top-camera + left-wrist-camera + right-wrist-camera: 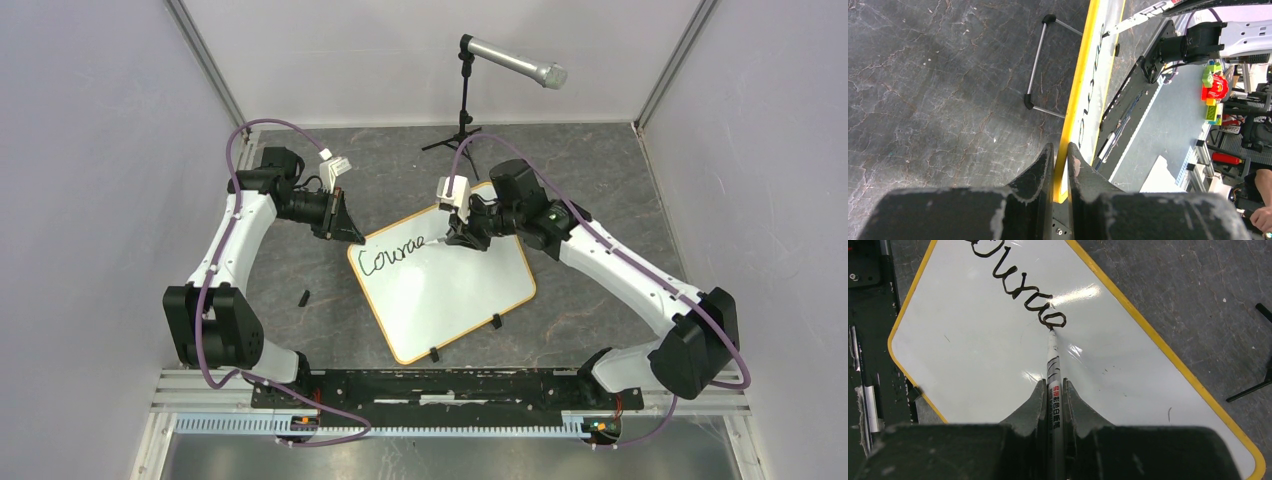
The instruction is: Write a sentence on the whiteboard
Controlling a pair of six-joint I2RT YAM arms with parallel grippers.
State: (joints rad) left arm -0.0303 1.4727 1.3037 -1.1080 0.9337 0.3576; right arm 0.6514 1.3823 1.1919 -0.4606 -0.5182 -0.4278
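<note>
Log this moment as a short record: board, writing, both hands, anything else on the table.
board: rectangular glossy whiteboard, yellow-orange rim, propped up, skewed
writing: black cursive sentence, only about "Courag" so far
right hand: shut on white marker pen, tip touching last letter
left hand: closed on the whiteboard's rim
other: silver microphone on black tripod; small black piece left of whiteboard
</note>
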